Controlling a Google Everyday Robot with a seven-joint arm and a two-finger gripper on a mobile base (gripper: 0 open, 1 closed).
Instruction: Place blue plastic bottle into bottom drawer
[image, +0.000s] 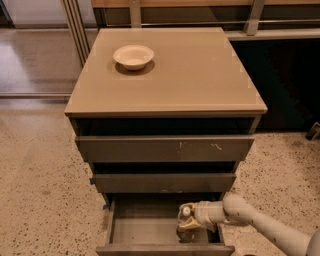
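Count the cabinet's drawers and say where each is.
3. The scratched grey-brown top drawer sits highest, the plain grey-brown middle drawer below it, and the grey-brown bottom drawer lowest, pulled open, with the robot's hand inside its right side.
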